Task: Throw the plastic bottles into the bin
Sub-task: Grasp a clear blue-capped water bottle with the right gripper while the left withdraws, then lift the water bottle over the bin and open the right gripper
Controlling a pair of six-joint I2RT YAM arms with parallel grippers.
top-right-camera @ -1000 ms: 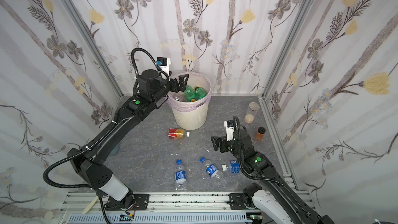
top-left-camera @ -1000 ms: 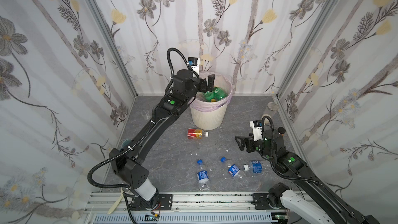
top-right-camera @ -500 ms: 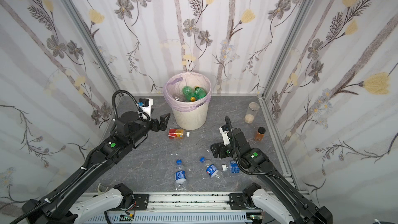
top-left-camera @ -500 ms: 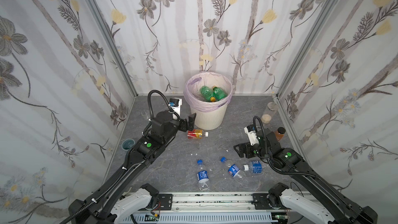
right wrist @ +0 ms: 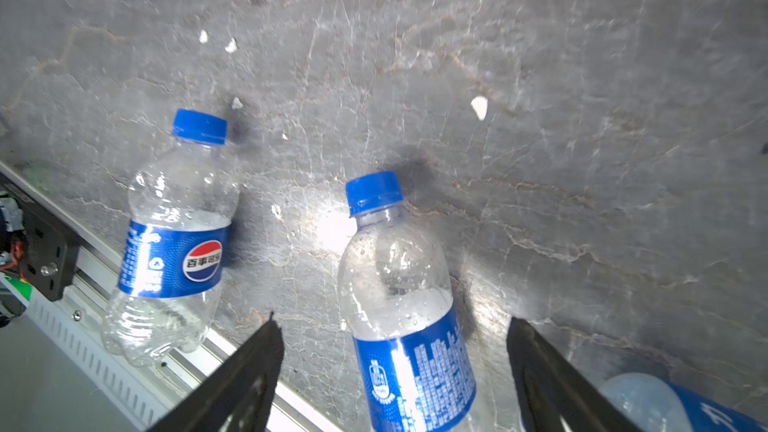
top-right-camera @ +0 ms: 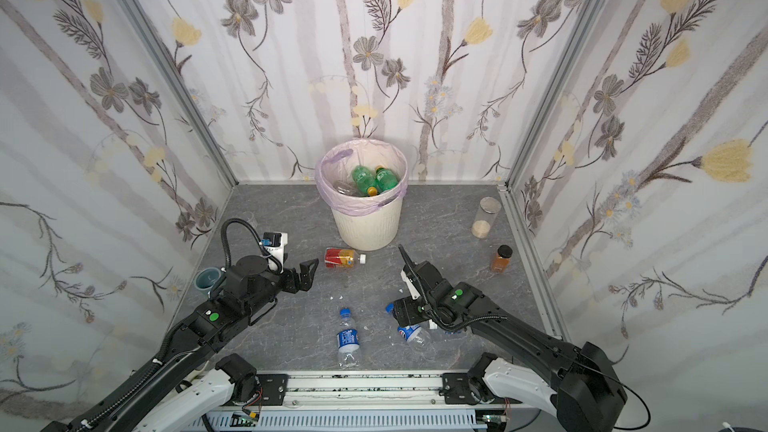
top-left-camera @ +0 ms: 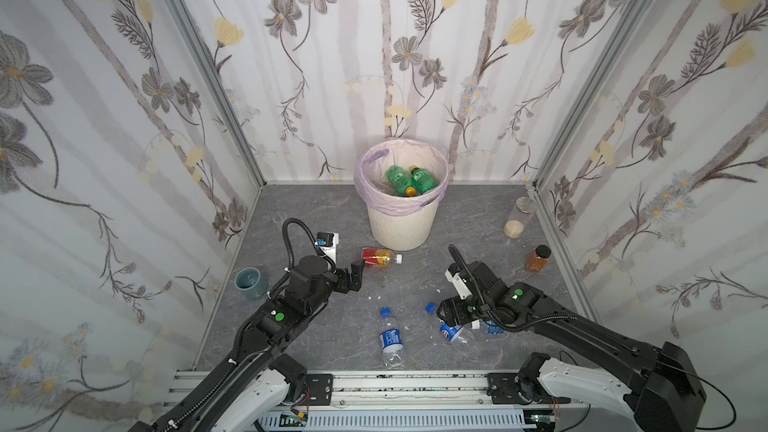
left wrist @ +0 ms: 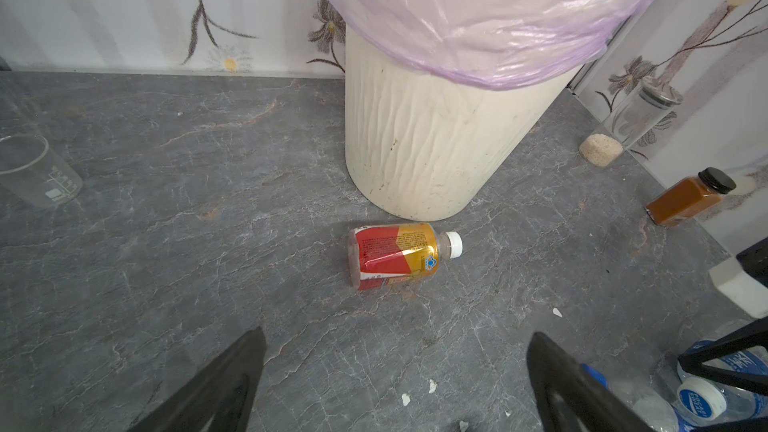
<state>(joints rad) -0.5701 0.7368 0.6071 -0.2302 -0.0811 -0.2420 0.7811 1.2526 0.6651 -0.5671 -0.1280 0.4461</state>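
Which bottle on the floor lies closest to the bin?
The red-and-yellow labelled bottle, just before the bin; the blue-labelled bottles lie far off near the front rail.

bin by back wall, bottle just before it, jar to its right

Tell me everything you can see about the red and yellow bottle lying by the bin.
The red-and-yellow labelled bottle is small, clear thin plastic with a white screw cap; its label is red toward the base, gold-yellow toward the neck, and slightly creased. It lies on its side on the grey marbled floor, close in front of the bin, seemingly not touching it. The open left gripper is short of it; nothing holds it.
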